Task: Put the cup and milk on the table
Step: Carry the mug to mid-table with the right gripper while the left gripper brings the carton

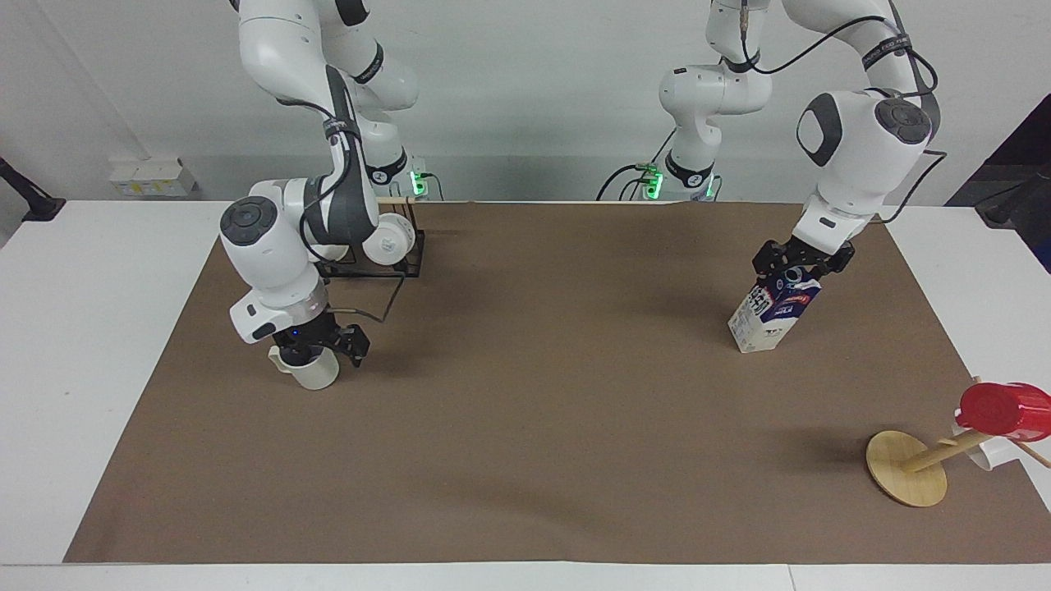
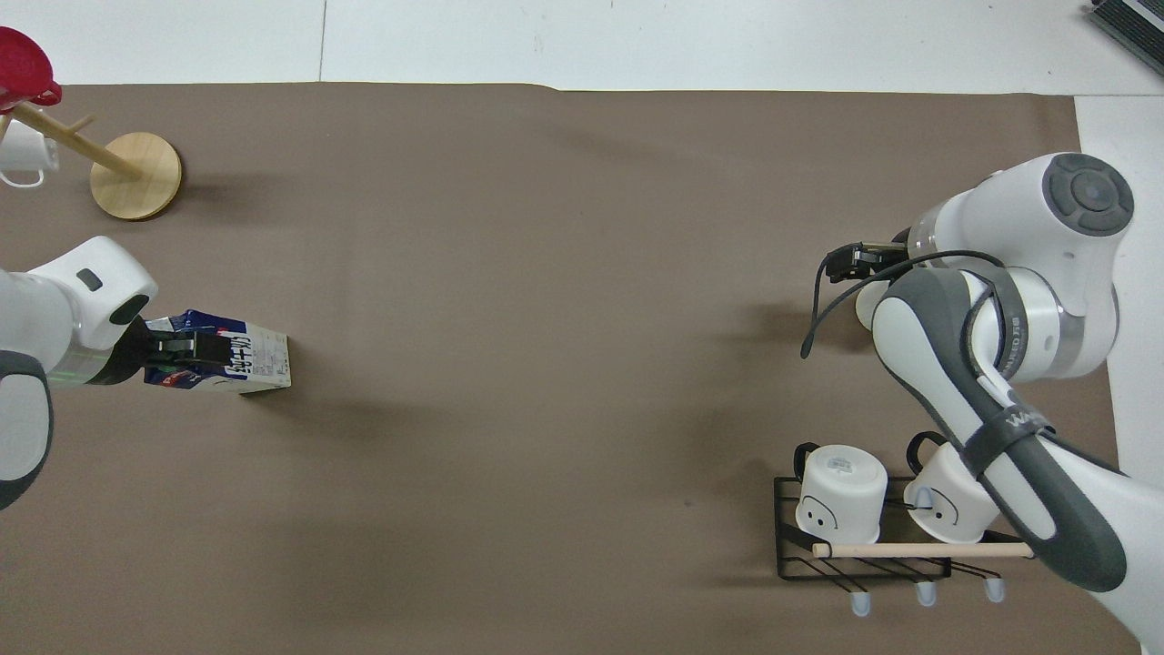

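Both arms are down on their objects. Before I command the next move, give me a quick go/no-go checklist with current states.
1. Right gripper down at the cup: ok; it sits at the rim, the cup upright on the table.
2. Left gripper at the milk: ok; it is at the carton's top by the cap.
3. Fingers closed firmly on cup and milk: not yet on the cup, that gripper is still open; on the milk, cannot tell.
4. Milk standing square: ok; it stands upright on the mat.
5. Free mat for placing: ok; the middle of the table is bare.
6. Neighbours apart: ok; the mug rack and the wooden stand are apart from both objects.
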`<state>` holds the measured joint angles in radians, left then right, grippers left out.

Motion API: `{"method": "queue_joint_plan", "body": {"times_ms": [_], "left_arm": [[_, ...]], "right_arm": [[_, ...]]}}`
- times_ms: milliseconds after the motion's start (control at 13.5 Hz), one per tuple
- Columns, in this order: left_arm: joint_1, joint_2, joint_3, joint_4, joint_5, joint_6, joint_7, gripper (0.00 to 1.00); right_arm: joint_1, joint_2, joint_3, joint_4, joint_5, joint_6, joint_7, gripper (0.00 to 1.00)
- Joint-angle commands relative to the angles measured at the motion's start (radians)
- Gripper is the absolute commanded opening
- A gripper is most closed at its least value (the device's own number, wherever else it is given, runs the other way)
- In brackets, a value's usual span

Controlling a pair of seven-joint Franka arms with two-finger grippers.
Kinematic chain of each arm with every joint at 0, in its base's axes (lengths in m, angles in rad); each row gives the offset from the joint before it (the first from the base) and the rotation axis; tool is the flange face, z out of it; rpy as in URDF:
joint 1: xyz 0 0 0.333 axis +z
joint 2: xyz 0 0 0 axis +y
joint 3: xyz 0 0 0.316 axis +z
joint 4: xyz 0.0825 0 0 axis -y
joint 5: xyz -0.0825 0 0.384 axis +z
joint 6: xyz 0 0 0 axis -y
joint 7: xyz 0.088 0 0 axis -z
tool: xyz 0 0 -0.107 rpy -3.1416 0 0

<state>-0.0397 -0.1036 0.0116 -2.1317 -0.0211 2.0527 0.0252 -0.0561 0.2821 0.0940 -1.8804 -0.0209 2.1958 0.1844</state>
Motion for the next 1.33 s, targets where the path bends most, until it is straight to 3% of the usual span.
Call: {"method": "queue_joint_plan", "body": {"times_ms": [0, 148, 370, 444, 667, 963, 1259], "left_arm": [[0.014, -0.018, -0.007, -0.017, 0.009, 0.020, 0.029, 0.57], [0.014, -0.018, -0.007, -0.017, 0.009, 0.020, 0.029, 0.55], [0.021, -0.016, -0.007, -0.008, 0.009, 0.015, 0.032, 0.55], [0.021, -0.013, -0.007, -0.004, 0.010, 0.009, 0.032, 0.55], [0.020, -0.015, -0.007, 0.041, 0.009, -0.015, 0.030, 0.54], [0.014, -0.011, -0.008, 0.148, 0.009, -0.150, 0.022, 0.52], [0.003, -0.005, -0.015, 0.161, 0.006, -0.155, 0.006, 0.51]], "right_arm": [[-0.011, -0.044, 0.003, -0.059, 0.003, 0.018, -0.048, 1.00], [-0.016, -0.035, 0.003, -0.062, -0.002, 0.021, -0.091, 1.00], [-0.018, -0.037, 0.003, -0.062, -0.008, 0.006, -0.095, 0.10], [-0.016, -0.037, 0.003, -0.062, -0.008, -0.001, -0.095, 0.00], [-0.019, -0.040, 0.001, -0.054, -0.008, -0.045, -0.092, 0.00], [0.002, -0.047, 0.001, -0.013, -0.008, -0.057, -0.045, 0.00], [0.120, -0.029, 0.003, 0.065, -0.008, -0.062, 0.070, 0.00]]}}
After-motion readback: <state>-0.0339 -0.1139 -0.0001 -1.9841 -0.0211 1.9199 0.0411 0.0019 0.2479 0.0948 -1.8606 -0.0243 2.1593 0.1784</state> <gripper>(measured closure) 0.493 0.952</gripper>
